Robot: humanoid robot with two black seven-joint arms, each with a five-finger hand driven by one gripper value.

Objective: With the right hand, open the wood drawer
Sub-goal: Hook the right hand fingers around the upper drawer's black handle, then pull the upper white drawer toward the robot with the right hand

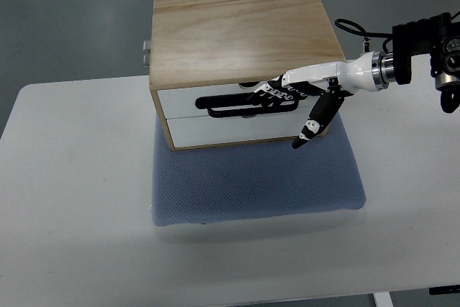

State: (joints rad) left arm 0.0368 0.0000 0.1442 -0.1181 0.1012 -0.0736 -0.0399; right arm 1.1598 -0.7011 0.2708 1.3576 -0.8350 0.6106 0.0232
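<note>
Currently, scene: a wooden drawer box (241, 37) is seen standing on a blue mat (255, 181) laid on a white table (72, 199), with its two white drawer fronts turned toward the camera.
Drawer position: the upper drawer (187, 98) appears shut, its front flush with the lower drawer (230, 129) beneath it; no gap is visible.
Handle: a long black handle (237, 104) is seen across the upper front.
Right hand: the right hand (291, 91) is brought in from the right edge, with its fingers (269, 91) curled at the right end of the handle. Whether they are hooked behind the bar or only laid against it cannot be told from this angle.
Thumb: the thumb (316, 121) is held apart, pointing down over the lower front toward the mat.
Left hand: not shown.
Risk, slipping: if the fingers are only resting on the bar, the hold is likely to be lost once a pull is begun.
Risk, box dragged: the box is not seen to be fastened; with a stiff drawer, box and mat could be drawn forward together instead of the drawer sliding.
Risk, jamming: the hold is taken off-centre, so the drawer could be skewed and bound in its runners.
Risk, thumb: the lower front could be caught by the dangling thumb.
</note>
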